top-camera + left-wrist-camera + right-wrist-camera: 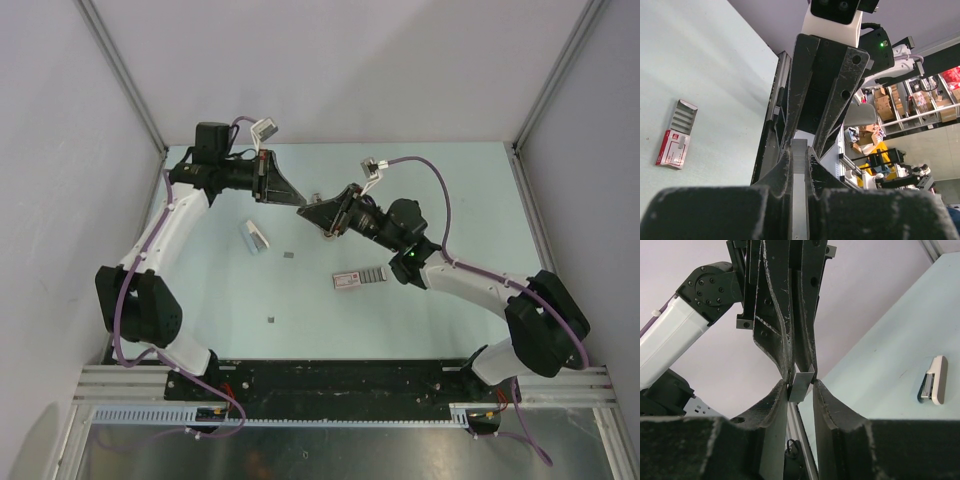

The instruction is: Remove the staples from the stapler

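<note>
A short silvery strip of staples (pixel 802 384) hangs in the air between my two grippers, which meet tip to tip above the table. My left gripper (pixel 799 151) is shut on one end of the strip (pixel 799 170). From the other side, my right gripper (pixel 801 386) pinches the far end, one fingertip touching each side. In the top view the left gripper (pixel 298 202) and right gripper (pixel 310 208) join at the table's middle back. The stapler (pixel 256 238), white with dark parts, lies on the table to the left, also in the right wrist view (pixel 934 380).
A red-and-white staple box with its grey tray pulled out (pixel 358 278) lies right of centre, also in the left wrist view (pixel 675 135). Two small dark bits (pixel 288 254) (pixel 270 320) rest on the pale green table (pixel 470 200). Grey walls close in the back and sides.
</note>
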### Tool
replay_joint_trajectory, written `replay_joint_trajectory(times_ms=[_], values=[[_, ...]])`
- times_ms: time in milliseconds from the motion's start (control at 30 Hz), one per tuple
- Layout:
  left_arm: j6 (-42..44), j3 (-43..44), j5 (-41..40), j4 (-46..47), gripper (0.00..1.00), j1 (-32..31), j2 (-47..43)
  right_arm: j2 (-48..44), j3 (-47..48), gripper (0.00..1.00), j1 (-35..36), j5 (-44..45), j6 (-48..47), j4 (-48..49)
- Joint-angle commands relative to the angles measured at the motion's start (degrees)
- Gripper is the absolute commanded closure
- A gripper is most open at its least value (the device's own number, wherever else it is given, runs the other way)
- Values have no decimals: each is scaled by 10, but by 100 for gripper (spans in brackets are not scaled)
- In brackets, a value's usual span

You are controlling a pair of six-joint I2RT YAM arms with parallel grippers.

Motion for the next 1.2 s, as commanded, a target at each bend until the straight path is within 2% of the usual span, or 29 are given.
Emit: replay_joint_trajectory(times_ms=[0, 67, 133, 200, 267, 300, 333, 367, 500, 567, 767, 833, 967, 1167], values=[[-8, 0, 17, 12, 90, 1, -32, -2, 24, 89, 4, 3, 0, 27], [-8, 0, 6, 12, 81, 1, -34, -7, 25, 93, 5, 5, -4, 16], [-8, 1, -17, 13, 67, 1, -40, -13, 25, 95, 5, 5, -13, -6], [-6, 5, -42, 13, 47, 1, -46, -24, 24, 95, 6, 9, -27, -52], [-3, 12, -66, 14, 32, 2, -50, -37, 25, 95, 8, 20, -49, -113], [-1, 14, -80, 14, 16, 2, -53, -44, 24, 95, 10, 31, -61, -153], [2, 15, -94, 14, 8, 2, -55, -52, 24, 95, 12, 43, -74, -191], [7, 14, -109, 14, 4, 2, -58, -59, 25, 95, 14, 56, -89, -229], [40, -7, -181, 14, 1, 3, -74, -85, 25, 96, 30, 114, -141, -354], [65, -24, -244, 11, 1, -1, -85, -91, 25, 96, 37, 137, -157, -399], [167, -67, -536, -25, 1, -41, -88, -81, 33, 95, 51, 237, -170, -551], [211, -84, -611, -39, 1, -60, -82, -65, 35, 96, 54, 275, -161, -591], [254, -132, -663, -41, 1, -75, -85, -25, 36, 100, 63, 332, -139, -631], [277, -165, -655, -42, 1, -77, -96, 19, 43, 100, 75, 382, -140, -658]])
